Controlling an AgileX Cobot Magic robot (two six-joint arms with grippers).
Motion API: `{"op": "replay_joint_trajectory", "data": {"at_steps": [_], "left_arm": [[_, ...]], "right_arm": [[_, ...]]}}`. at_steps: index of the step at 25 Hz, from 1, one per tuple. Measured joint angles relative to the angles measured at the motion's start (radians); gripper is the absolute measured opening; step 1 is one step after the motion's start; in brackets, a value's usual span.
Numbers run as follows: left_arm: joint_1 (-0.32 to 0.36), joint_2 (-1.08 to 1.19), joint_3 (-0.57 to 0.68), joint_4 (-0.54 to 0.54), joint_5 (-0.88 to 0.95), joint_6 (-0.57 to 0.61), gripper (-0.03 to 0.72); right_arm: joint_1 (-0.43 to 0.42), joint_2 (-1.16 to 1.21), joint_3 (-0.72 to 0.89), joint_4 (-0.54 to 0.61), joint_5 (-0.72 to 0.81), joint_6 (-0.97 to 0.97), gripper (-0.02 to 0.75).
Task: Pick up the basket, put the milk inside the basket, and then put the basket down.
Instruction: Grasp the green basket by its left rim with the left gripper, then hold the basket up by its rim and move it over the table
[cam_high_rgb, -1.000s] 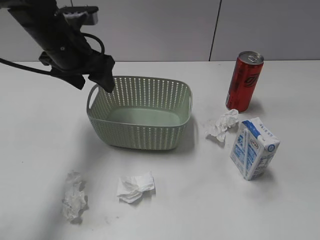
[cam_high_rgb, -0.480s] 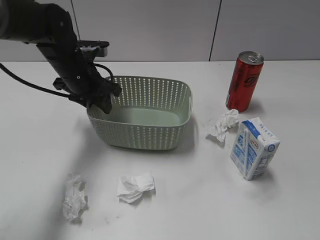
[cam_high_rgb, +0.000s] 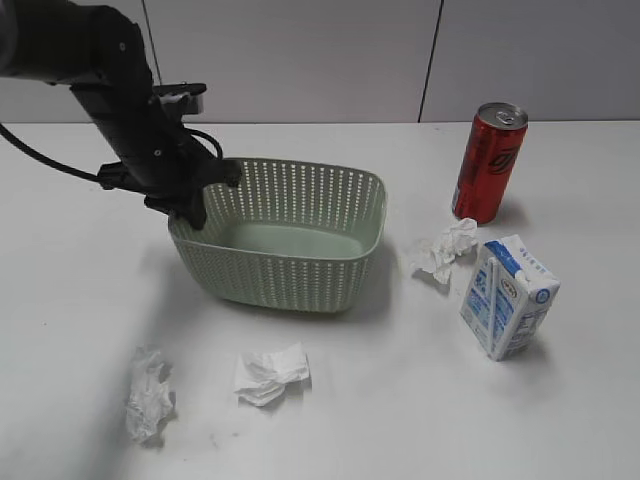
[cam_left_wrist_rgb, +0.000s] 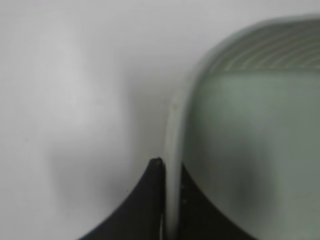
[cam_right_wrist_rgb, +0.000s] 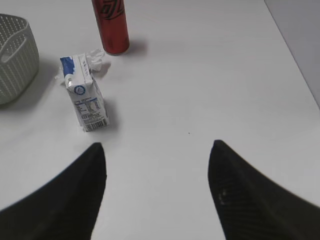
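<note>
The pale sage-green basket (cam_high_rgb: 290, 250) is in the middle of the white table, its left end tilted up a little. My left gripper (cam_high_rgb: 190, 205) is shut on the basket's left rim; the left wrist view shows the rim (cam_left_wrist_rgb: 172, 165) pinched between the two black fingers (cam_left_wrist_rgb: 167, 172). The white-and-blue milk carton (cam_high_rgb: 508, 297) stands upright at the right, apart from the basket; it also shows in the right wrist view (cam_right_wrist_rgb: 85, 97). My right gripper (cam_right_wrist_rgb: 157, 155) is open and empty, above bare table to the right of the carton. It is not in the exterior view.
A tall red drink can (cam_high_rgb: 489, 162) stands behind the milk, also in the right wrist view (cam_right_wrist_rgb: 111, 25). Crumpled tissues lie between can and basket (cam_high_rgb: 443, 248), in front of the basket (cam_high_rgb: 269, 374) and at the front left (cam_high_rgb: 148, 392).
My left gripper came down onto the basket's left rim and closed on it. The basket's left end has lifted slightly and the basket shifted a little.
</note>
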Motion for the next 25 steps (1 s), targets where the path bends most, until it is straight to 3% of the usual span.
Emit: {"op": "replay_joint_trajectory", "data": {"at_steps": [8,17,19,22,25], "left_arm": [[0.000,-0.122,0.000,0.047,0.104,-0.104,-0.015],[0.000,-0.174,0.000,0.065,0.141,-0.127,-0.015],[0.000,-0.174,0.000,0.066,0.144,-0.127,-0.015],[0.000,-0.174,0.000,0.066,0.144,-0.128,-0.015],[0.000,-0.174,0.000,0.068,0.144,-0.128,-0.015]], "right_arm": [[0.000,0.000,0.000,0.000,0.000,0.000,0.483],[0.000,0.002,-0.004,0.001,-0.005,0.000,0.486],[0.000,0.032,-0.033,0.016,-0.060,-0.014,0.513],[0.000,0.121,-0.073,0.033,-0.212,-0.094,0.629],[0.000,0.278,-0.100,0.064,-0.353,-0.115,0.657]]}}
